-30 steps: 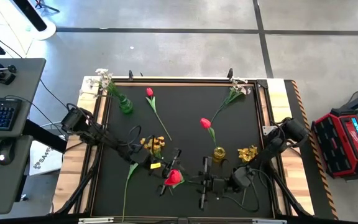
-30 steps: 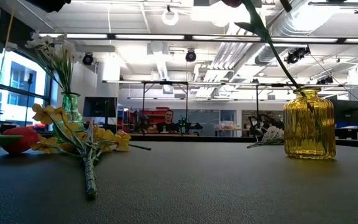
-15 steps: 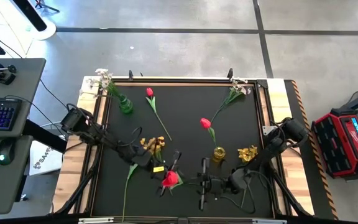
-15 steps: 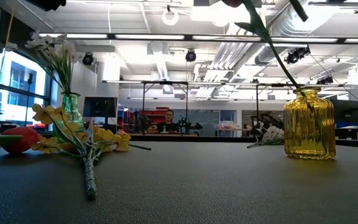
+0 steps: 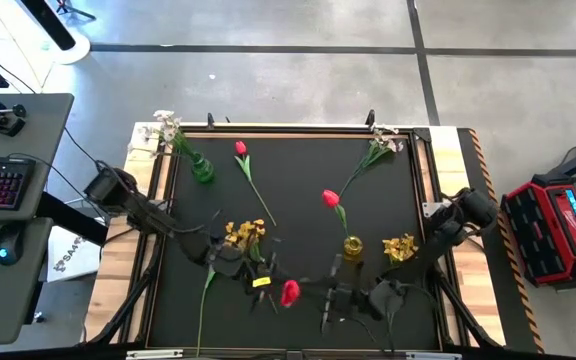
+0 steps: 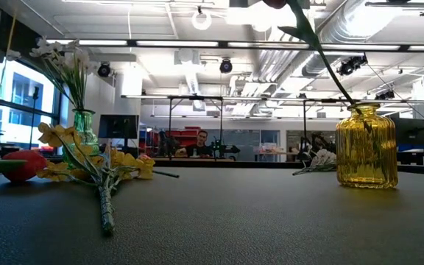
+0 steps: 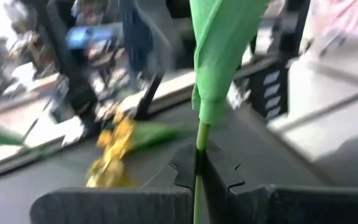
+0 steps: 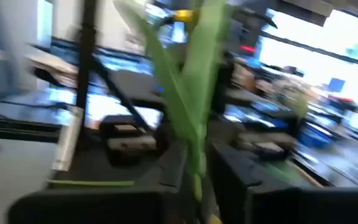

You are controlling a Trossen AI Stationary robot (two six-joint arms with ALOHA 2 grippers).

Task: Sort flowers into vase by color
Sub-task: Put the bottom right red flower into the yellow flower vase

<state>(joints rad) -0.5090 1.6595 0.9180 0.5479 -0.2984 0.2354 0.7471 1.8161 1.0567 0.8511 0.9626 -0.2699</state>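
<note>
Red tulip flower (image 5: 289, 292) on a thin green stem is clamped by the closed left gripper (image 7: 199, 177), while the right gripper's (image 8: 194, 171) fingers are seen slightly parted around its stem.

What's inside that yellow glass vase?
The yellow vase holds one green stem, leaning out of its neck toward a red tulip head. The ribbed glass hides the stem's lower end.

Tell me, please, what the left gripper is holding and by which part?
The left gripper is shut on the red tulip, pinching its thin green stem just below a leaf.
</note>
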